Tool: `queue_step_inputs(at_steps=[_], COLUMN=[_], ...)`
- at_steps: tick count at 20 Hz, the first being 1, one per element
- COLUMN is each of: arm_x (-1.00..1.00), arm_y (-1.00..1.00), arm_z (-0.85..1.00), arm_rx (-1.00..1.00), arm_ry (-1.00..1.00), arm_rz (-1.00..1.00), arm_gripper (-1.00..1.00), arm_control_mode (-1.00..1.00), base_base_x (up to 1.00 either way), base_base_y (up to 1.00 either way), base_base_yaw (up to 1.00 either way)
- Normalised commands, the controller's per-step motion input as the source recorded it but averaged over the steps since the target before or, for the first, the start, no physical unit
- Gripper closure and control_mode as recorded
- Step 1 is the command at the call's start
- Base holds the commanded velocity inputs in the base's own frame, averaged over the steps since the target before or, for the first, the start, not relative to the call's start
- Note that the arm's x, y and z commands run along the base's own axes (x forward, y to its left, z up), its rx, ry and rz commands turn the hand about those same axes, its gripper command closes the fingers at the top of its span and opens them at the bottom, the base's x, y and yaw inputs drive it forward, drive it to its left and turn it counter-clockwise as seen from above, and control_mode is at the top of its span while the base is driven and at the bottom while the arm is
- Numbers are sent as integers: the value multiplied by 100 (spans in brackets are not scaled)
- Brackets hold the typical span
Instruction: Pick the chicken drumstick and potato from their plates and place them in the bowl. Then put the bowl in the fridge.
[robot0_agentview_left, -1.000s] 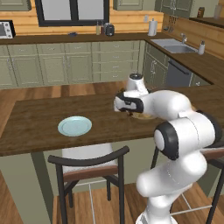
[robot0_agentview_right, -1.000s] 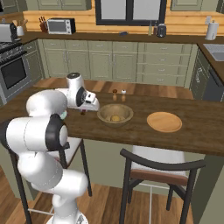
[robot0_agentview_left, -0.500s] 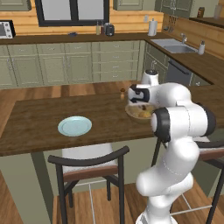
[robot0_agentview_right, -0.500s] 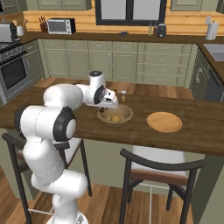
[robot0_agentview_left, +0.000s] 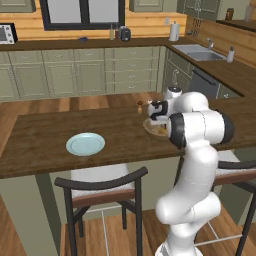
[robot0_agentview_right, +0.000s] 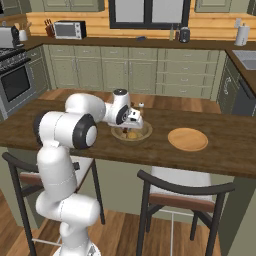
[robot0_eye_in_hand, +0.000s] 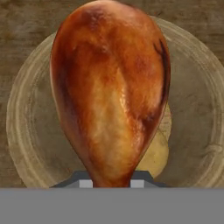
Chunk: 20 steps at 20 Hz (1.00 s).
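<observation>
My gripper (robot0_eye_in_hand: 112, 183) is shut on the chicken drumstick (robot0_eye_in_hand: 111, 87), a reddish-brown piece that hangs right over the wooden bowl (robot0_eye_in_hand: 26, 131). The yellowish potato (robot0_eye_in_hand: 156, 154) lies inside the bowl, half hidden behind the drumstick. In the right base view the gripper (robot0_agentview_right: 134, 121) hovers just above the bowl (robot0_agentview_right: 144, 134) on the island counter. The orange-tan plate (robot0_agentview_right: 187, 139) lies bare to the bowl's right. In the left base view the gripper (robot0_agentview_left: 156, 116) stands over the bowl (robot0_agentview_left: 151, 129), and the pale blue-green plate (robot0_agentview_left: 85, 144) lies bare far to its left.
Two small shakers (robot0_agentview_right: 141, 105) stand just behind the bowl. Dark stools (robot0_agentview_left: 102, 192) (robot0_agentview_right: 182, 197) sit under the counter's near edge. A sink (robot0_agentview_left: 200, 51) is at the right and cabinets line the far wall, with a stove (robot0_agentview_right: 15, 80) at the left.
The arm has swung along the counter with the drumstick and come down over the bowl. Plates and bowl have stayed put.
</observation>
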Motion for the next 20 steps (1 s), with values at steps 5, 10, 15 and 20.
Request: queue_step_inputs(at_steps=[5, 10, 15, 20], arm_x=[48, 3, -10, -80], arm_y=[-2, 0, -1, 0], arm_z=[-33, -24, 1, 32], arm_rx=[0, 0, 0, 1], arm_ry=[-1, 0, -2, -20], arm_rz=[0, 0, -2, -9], arm_gripper=[100, -100, -100, -100], arm_control_mode=[-100, -100, -100, -100], base_base_x=[0, 0, 0, 0], base_base_y=[0, 0, 0, 0], base_base_yaw=[0, 0, 0, 0])
